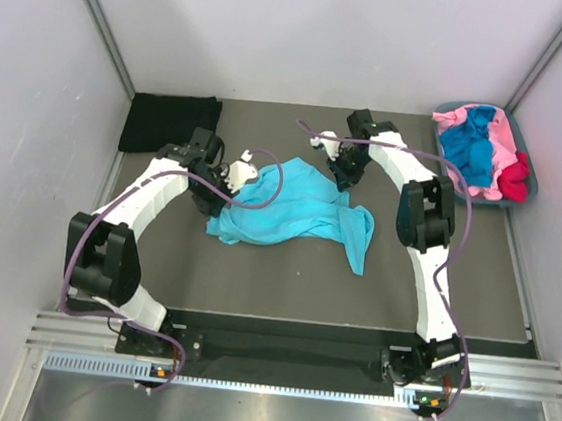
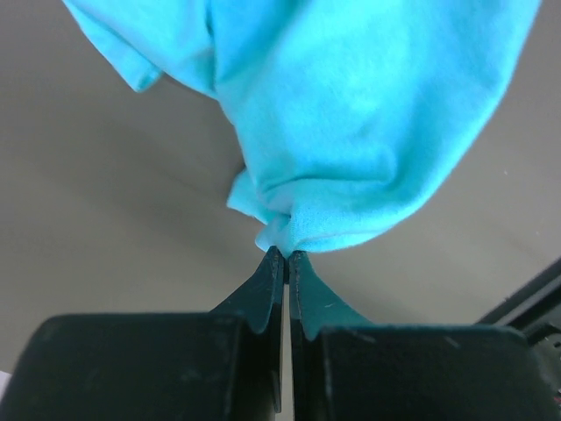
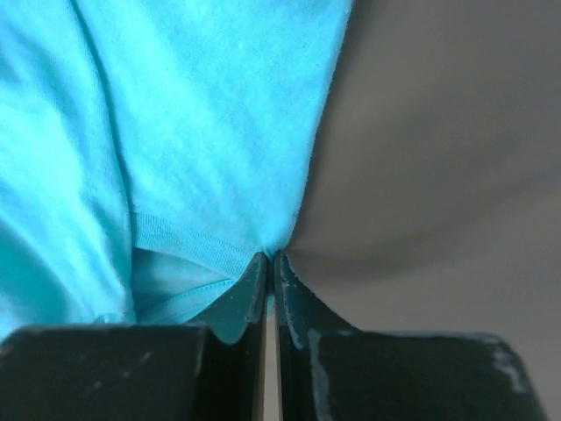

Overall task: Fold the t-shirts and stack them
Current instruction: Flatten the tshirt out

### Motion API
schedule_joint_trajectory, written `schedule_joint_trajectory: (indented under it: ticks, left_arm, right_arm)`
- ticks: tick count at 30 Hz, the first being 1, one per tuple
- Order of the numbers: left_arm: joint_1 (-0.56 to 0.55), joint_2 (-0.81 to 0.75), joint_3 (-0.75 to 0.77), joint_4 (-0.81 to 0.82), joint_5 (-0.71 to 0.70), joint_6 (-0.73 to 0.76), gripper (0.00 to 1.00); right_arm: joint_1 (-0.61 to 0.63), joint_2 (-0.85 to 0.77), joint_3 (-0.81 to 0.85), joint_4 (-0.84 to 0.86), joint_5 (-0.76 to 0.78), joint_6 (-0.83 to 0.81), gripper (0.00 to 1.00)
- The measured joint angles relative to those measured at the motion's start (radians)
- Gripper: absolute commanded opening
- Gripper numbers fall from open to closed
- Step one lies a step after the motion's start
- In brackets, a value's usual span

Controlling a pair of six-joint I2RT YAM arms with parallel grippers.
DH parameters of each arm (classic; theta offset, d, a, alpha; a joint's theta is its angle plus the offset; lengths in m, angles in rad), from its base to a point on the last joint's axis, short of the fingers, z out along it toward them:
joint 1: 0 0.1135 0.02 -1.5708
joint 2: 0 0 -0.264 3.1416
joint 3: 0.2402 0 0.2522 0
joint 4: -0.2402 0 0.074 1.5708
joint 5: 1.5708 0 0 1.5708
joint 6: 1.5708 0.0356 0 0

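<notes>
A light turquoise t-shirt [image 1: 296,207] lies crumpled in the middle of the dark table, one part trailing toward the front right. My left gripper [image 1: 225,193] is at its left end. In the left wrist view the left gripper [image 2: 287,254] is shut on a bunched corner of the turquoise t-shirt [image 2: 351,114]. My right gripper [image 1: 343,173] is at the shirt's far right edge. In the right wrist view the right gripper [image 3: 270,256] is shut on the turquoise t-shirt [image 3: 193,132] at its hem. A black t-shirt [image 1: 169,123] lies folded flat at the back left.
A grey-blue tub [image 1: 533,175] stands at the back right, holding a pink t-shirt [image 1: 452,118], a royal blue one [image 1: 469,145] and a red one [image 1: 513,180]. Grey walls close in the table on the left, right and back.
</notes>
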Motion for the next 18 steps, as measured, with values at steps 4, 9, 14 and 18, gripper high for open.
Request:
schedule_joint_trajectory:
  ticks: [4, 9, 14, 18]
  left_arm:
    - [0.000, 0.037, 0.048, 0.023, -0.003, 0.001, 0.00]
    - [0.002, 0.049, 0.088, 0.104, -0.036, 0.006, 0.00]
    - [0.012, -0.087, -0.054, 0.310, -0.083, 0.028, 0.00]
    - [0.014, -0.271, -0.208, 0.435, -0.073, 0.053, 0.00]
  right_arm:
    - [-0.010, 0.003, 0.014, -0.019, -0.011, 0.021, 0.00]
    - [-0.050, 0.003, 0.067, -0.009, -0.005, 0.093, 0.00]
    - [-0.145, -0.085, 0.105, 0.054, 0.048, 0.123, 0.00]
    - [-0.186, -0.197, 0.076, 0.089, 0.072, 0.130, 0.00]
